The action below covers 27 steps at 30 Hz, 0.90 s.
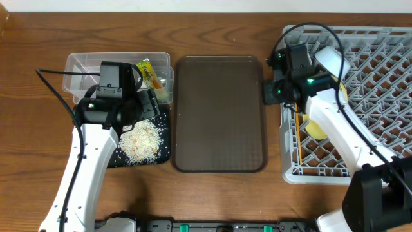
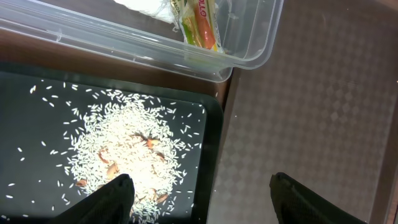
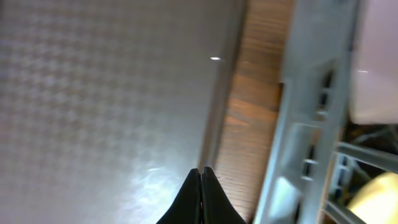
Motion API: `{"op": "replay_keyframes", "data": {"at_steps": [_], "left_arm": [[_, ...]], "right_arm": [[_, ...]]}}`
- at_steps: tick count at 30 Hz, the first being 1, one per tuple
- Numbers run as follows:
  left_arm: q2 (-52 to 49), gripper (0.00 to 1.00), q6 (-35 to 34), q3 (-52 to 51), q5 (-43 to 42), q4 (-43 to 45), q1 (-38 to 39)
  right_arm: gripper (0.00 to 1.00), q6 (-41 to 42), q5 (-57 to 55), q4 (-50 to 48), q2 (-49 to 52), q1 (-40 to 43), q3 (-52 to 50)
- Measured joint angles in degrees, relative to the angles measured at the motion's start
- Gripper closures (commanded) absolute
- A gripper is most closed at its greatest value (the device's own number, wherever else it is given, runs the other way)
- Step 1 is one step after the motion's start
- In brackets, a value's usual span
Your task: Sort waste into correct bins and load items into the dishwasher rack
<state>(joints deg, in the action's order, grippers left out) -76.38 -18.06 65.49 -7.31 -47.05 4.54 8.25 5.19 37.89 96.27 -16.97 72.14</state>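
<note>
The clear tub at the back left holds the green-and-orange wrapper and white tissue. Rice scraps lie in the black tray in front of it. My left gripper is open and empty over that tray's right rim. The grey rack on the right holds the yellow plate, chopsticks and a white bowl. My right gripper is shut and empty, above the gap between the brown tray and the rack. The blue bowl and cup are not visible.
The brown serving tray lies between the black tray and the rack, with nothing on it. A strip of wooden table shows between the tray and the rack wall. The left arm's cable runs off to the left.
</note>
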Motion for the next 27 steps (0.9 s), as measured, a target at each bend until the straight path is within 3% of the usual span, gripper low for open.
{"op": "replay_keyframes", "data": {"at_steps": [9,27], "left_arm": [[0.0,0.27,0.0,0.0,0.0,-0.09,0.0],[0.0,0.27,0.0,0.0,0.0,-0.11,0.0]], "right_arm": [[0.99,1.86,-5.75,1.2,4.98,-7.37,0.0],[0.98,6.86,-13.29,3.19,13.46,-8.02,0.0]]}}
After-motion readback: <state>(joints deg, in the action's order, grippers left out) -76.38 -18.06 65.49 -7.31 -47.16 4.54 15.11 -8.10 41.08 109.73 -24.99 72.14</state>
